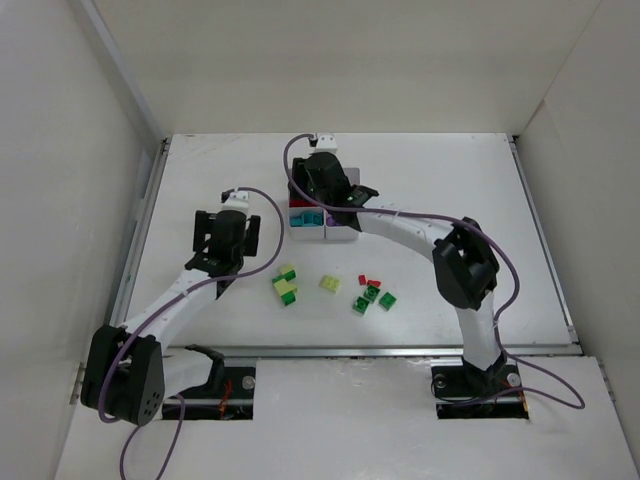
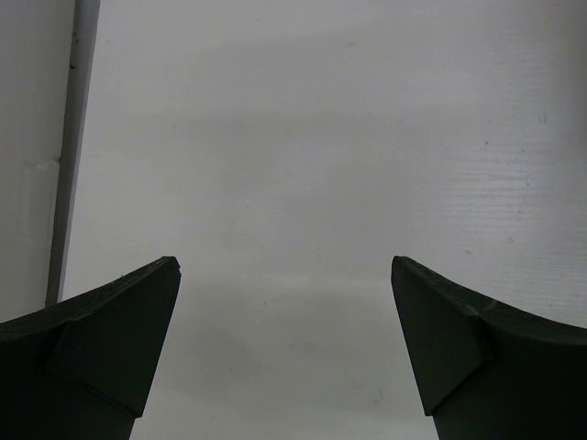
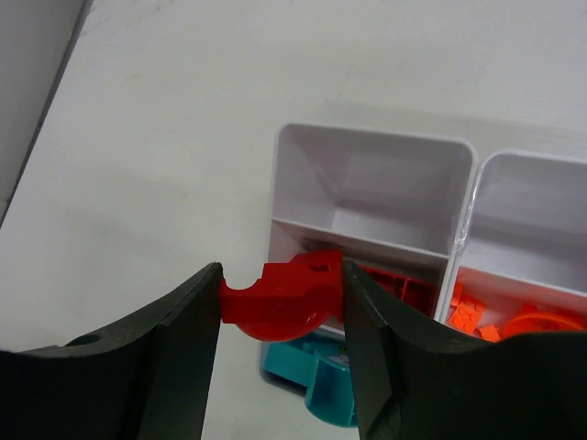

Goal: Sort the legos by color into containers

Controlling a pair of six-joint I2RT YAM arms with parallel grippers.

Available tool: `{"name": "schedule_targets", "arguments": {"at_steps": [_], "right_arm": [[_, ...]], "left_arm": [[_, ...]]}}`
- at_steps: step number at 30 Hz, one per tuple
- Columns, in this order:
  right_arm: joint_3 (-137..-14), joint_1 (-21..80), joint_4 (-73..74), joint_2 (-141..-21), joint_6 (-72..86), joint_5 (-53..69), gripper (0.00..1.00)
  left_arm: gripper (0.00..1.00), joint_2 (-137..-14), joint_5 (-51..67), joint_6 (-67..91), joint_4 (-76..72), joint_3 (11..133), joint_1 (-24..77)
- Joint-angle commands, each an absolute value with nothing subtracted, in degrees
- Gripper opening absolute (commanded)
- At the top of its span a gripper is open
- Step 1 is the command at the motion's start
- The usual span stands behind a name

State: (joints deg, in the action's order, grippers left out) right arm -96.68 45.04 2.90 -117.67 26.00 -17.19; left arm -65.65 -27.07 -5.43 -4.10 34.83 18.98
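Observation:
My right gripper [image 3: 281,268] is shut on a red lego [image 3: 293,298] with a curved underside, held just above the containers [image 3: 367,136]. Below it, one compartment holds red legos [image 3: 404,286], the one nearer me teal legos [image 3: 321,371], and the one to the right orange legos [image 3: 495,316]. The far-left compartment [image 3: 385,188] looks empty. From above, the right gripper [image 1: 322,190] hovers over the far side of the containers [image 1: 336,236]. My left gripper [image 2: 284,266] [image 1: 222,240] stands open over bare table, left of the box. Loose legos lie on the table: a yellow-green and green cluster [image 1: 286,287], a yellow-green one [image 1: 329,285], small red ones [image 1: 368,281] and green ones [image 1: 370,299].
White walls enclose the table on the left, back and right. A raised rail [image 2: 66,165] runs along the left edge close to my left gripper. The right arm's forearm [image 1: 410,232] stretches across the table to the right of the box.

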Motion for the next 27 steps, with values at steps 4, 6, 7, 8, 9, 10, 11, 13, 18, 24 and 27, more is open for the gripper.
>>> {"name": "schedule_targets", "arguments": {"at_steps": [4,6,7,8,9,10,11,13,18,24,27], "right_arm": [[-100.2,44.7,-0.4,-119.2,25.1,-20.8,0.0],[-100.2,44.7,-0.4,-119.8,23.8,-21.4,0.0],[-100.2,44.7,-0.4,-119.8,23.8,-21.4,0.01],[-99.7,44.7,-0.4,-119.8,23.0,-21.4,0.04],[-99.7,44.7,-0.4,-119.8,22.5,-21.4,0.07],[-99.7,44.7,-0.4,-119.8,22.5,-20.8,0.11],[-99.7,44.7,-0.4,-119.8,21.9,-20.8,0.18],[-99.7,44.7,-0.4,-119.8,21.4,-20.8,0.39],[-99.7,44.7,-0.4,-119.2,18.6,-18.6,0.7],[-98.5,44.7,-0.4,-116.6,16.4,-16.9,0.79],[-97.9,44.7,-0.4,-114.4,14.9,-16.9,0.79]], "left_arm": [[1.0,-63.9,-27.7,-4.5,-7.0,34.3,18.0],[1.0,-64.4,-28.2,-5.0,-7.6,34.3,17.4],[1.0,-64.4,-28.2,-5.0,-7.6,34.3,17.4],[1.0,-64.4,-28.2,-5.0,-7.6,34.3,17.4],[1.0,-64.4,-28.2,-5.0,-7.6,34.3,17.4],[1.0,-64.4,-28.2,-5.0,-7.6,34.8,17.4],[1.0,-64.4,-28.2,-5.0,-7.6,34.8,16.9],[1.0,-65.0,-28.2,-5.0,-7.6,34.8,16.9],[1.0,-65.5,-28.2,-5.0,-7.6,35.3,16.9],[1.0,-65.5,-28.2,-5.0,-7.6,35.9,16.9],[1.0,-65.5,-28.2,-5.5,-7.6,35.9,16.9]]}}
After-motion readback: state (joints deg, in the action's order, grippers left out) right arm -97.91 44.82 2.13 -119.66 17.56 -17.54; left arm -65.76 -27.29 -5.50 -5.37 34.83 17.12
